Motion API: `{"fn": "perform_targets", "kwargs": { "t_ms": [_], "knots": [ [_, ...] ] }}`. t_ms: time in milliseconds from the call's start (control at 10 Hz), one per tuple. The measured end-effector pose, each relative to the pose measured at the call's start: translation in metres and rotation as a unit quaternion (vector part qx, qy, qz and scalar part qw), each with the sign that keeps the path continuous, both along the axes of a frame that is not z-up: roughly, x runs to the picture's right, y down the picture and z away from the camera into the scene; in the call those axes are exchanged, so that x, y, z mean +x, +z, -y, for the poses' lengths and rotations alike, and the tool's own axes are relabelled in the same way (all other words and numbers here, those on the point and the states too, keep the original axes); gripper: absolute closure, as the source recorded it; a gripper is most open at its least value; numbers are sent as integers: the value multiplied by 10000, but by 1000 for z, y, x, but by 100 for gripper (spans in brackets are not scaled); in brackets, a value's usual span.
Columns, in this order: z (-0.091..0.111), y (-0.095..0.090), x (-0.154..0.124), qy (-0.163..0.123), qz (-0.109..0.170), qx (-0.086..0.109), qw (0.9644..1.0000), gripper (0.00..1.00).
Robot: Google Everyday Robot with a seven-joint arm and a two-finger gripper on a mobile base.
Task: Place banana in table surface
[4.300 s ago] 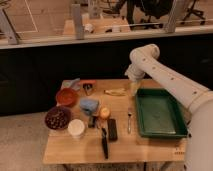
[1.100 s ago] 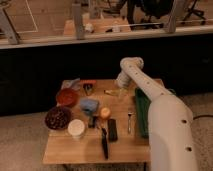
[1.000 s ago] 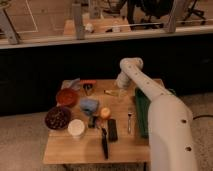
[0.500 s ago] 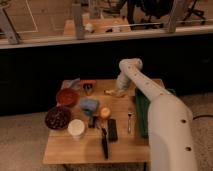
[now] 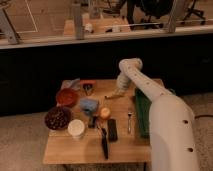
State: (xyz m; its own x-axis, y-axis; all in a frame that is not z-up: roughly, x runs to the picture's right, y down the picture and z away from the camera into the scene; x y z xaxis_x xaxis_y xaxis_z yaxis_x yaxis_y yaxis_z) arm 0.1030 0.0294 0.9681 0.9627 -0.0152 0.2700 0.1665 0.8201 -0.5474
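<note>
Tan wooden desk (image 5: 65, 150) is carrying everything. A white arm (image 5: 165, 115) is reaching in from the right, over the green tray (image 5: 141, 112) that is lying along the desk's right side. A red bowl (image 5: 66, 96) and a dark bowl (image 5: 57, 118) are sitting at the left. The banana (image 5: 112, 94) is lying on the desk's far middle, beyond the orange fruit (image 5: 104, 113). The pincer (image 5: 119, 90) is just over its right end, jaws closed.
</note>
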Motion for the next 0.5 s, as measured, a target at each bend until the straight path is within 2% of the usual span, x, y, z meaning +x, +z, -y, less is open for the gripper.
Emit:
{"fn": "perform_targets", "kwargs": {
  "t_ms": [200, 400, 500],
  "knots": [
    [6, -13, 3, 55, 63, 102, 9999, 100],
    [20, -34, 7, 123, 138, 293, 9994, 100],
    [30, -51, 9, 164, 188, 444, 9987, 100]
  ]
}}
